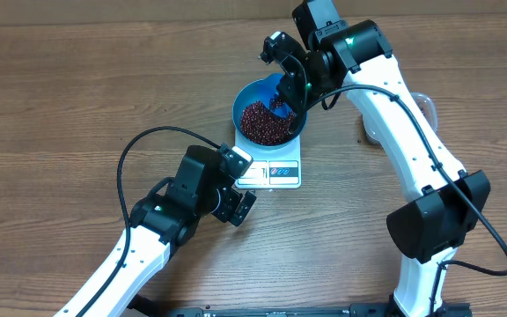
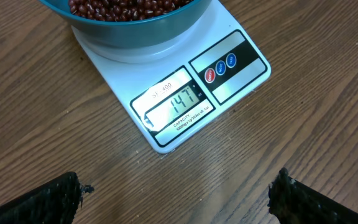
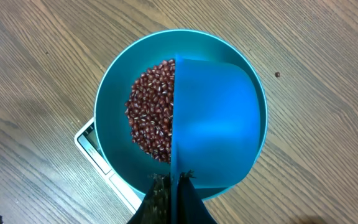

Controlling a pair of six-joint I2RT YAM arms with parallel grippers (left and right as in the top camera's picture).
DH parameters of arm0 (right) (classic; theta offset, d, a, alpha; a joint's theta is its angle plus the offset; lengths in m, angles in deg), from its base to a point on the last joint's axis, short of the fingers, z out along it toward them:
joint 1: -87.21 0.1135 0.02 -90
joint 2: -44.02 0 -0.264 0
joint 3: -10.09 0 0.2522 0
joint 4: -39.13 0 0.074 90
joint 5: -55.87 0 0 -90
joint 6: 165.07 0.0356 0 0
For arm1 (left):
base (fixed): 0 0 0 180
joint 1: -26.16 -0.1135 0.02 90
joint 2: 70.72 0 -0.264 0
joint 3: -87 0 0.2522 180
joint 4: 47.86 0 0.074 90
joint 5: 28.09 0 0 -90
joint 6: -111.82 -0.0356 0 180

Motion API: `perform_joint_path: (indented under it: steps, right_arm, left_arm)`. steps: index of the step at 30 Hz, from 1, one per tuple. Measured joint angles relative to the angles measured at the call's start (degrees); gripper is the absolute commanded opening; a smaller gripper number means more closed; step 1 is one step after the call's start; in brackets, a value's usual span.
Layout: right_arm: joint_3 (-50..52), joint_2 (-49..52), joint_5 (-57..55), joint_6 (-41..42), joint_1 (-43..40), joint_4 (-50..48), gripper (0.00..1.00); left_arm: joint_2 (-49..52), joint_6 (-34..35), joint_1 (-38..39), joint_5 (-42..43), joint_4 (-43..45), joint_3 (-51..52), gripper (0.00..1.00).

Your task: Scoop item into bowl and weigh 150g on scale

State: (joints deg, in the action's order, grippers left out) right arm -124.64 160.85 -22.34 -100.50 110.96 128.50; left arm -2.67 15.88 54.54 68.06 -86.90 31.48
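Right fingers pinch scoop above beans

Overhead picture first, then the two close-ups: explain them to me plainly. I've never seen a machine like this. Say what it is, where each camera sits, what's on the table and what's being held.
These are two white robot arms at a wooden table. The overhead picture looks down from above. Each close-up comes from a camera on one arm's wrist. On the table lies a white kitchen scale showing 147, and on it stands a blue bowl of red-brown beans. The right arm has its jaws shut on a blue scoop, held over the bowl. The left arm holds nothing: its jaws stand wide open, short of the scale.
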Motion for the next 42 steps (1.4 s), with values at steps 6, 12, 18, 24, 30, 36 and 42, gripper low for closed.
perform_joint_path:
  steps: [6, 12, 18, 24, 30, 36, 42]
  right_arm:
    - [0.0, 0.0, 0.0, 0.2, -0.1, 0.0, 0.04]
    - [0.0, 0.0, 0.1, 0.1, -0.1, 0.0, 0.04]
    - [0.0, 0.0, 0.1, 0.1, -0.1, 0.0, 0.04]
    - [0.0, -0.1, -0.3, 0.1, -0.1, -0.2, 0.04]
    - [0.0, -1.5, -3.3, 0.0, -0.1, -1.3, 0.04]
    - [0.0, -2.7, -3.9, -0.1, -0.1, -1.4, 0.04]
    - [0.0, -2.7, -3.9, -0.1, -0.1, -0.7, 0.04]
  left_arm:
    - [0.0, 0.0, 0.0, 0.0, 0.0, 0.0, 0.99]
    - [0.0, 0.0, 0.0, 0.0, 0.0, 0.0, 1.00]
    - [0.0, 0.0, 0.0, 0.0, 0.0, 0.0, 1.00]
    - [0.0, 0.0, 0.0, 0.0, 0.0, 0.0, 0.99]
    - [0.0, 0.0, 0.0, 0.0, 0.0, 0.0, 1.00]
    - [0.0, 0.0, 0.0, 0.0, 0.0, 0.0, 1.00]
    - [0.0, 0.0, 0.0, 0.0, 0.0, 0.0, 1.00]
